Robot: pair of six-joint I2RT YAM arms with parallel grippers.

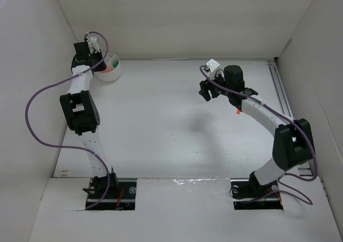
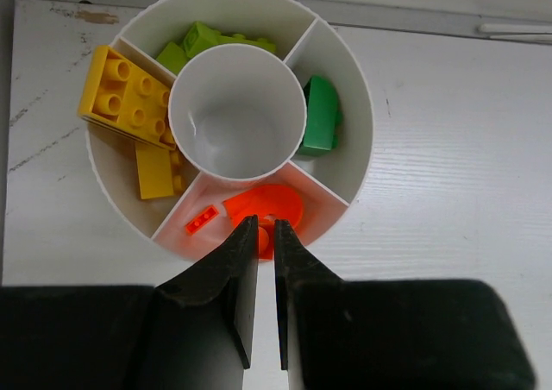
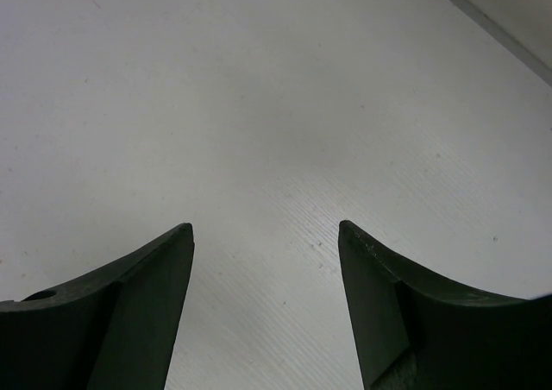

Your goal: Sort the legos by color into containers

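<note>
The round white sectioned bowl point(image 1: 112, 73) stands at the far left; in the left wrist view its rim point(image 2: 362, 105) fills the top. Its sections hold yellow bricks point(image 2: 125, 97), light green bricks point(image 2: 207, 40), a dark green brick point(image 2: 321, 114), and a curved orange piece point(image 2: 272, 204) beside a tiny orange plate point(image 2: 201, 223). The centre cup is empty. My left gripper point(image 2: 266, 226) hovers over the orange section, shut on a small orange lego point(image 2: 263, 240). My right gripper point(image 3: 266, 228) is open and empty above bare table at the middle right point(image 1: 206, 90).
White walls enclose the table on the left, back and right. A rail point(image 1: 281, 87) runs along the right edge. A small orange speck point(image 1: 237, 112) shows beside the right forearm; I cannot tell what it is.
</note>
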